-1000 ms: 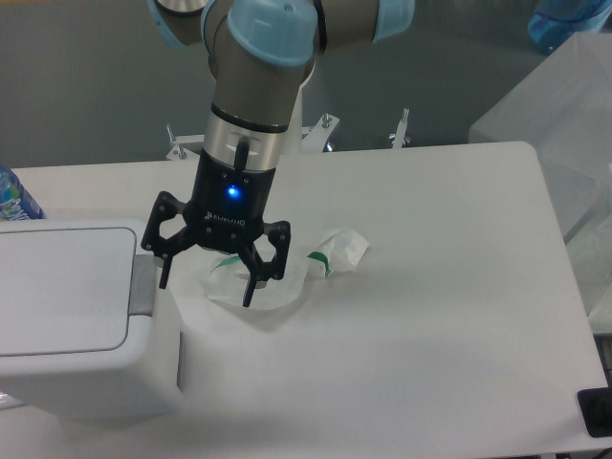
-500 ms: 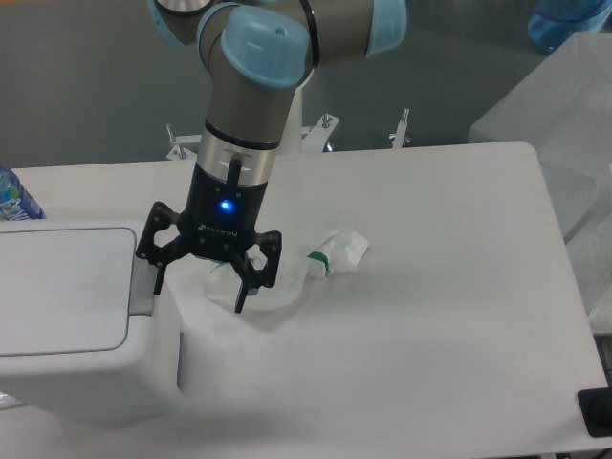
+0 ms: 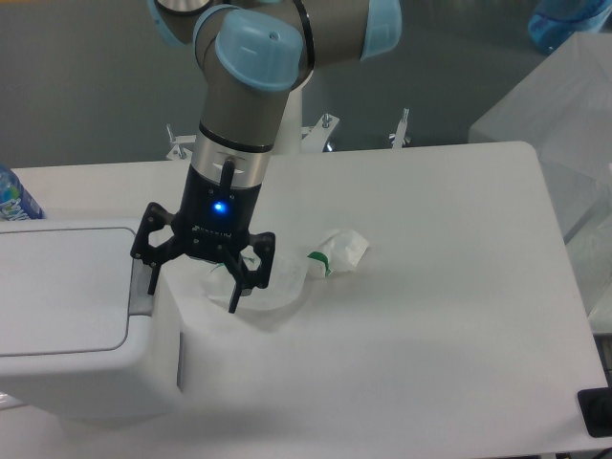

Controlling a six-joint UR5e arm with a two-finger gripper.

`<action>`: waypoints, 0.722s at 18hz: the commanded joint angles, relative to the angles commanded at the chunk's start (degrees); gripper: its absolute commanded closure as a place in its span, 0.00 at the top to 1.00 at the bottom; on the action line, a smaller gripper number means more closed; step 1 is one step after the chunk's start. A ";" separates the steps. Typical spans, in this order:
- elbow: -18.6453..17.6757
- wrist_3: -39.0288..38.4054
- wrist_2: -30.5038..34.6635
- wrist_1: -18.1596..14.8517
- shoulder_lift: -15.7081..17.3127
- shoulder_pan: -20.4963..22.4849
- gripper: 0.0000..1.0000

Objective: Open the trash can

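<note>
Hovering spread hand (image 3: 193, 283) over trash can (image 3: 81, 325)

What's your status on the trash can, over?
Tool open, one finger over the grey push tab. Trash can lid flat, not yet opened. Crumpled white-and-green wrapper on the table just right of the tool, off the bin.

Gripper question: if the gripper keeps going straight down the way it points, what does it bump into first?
Probably the trash can: the open gripper's left finger hangs at its grey push tab. Depth is unclear.
</note>
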 joint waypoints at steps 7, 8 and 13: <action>-0.18 0.09 0.00 0.00 -0.09 0.00 1.00; -0.18 0.09 0.00 0.00 -0.17 -0.09 1.00; -0.18 0.09 0.09 0.09 -0.44 -0.53 1.00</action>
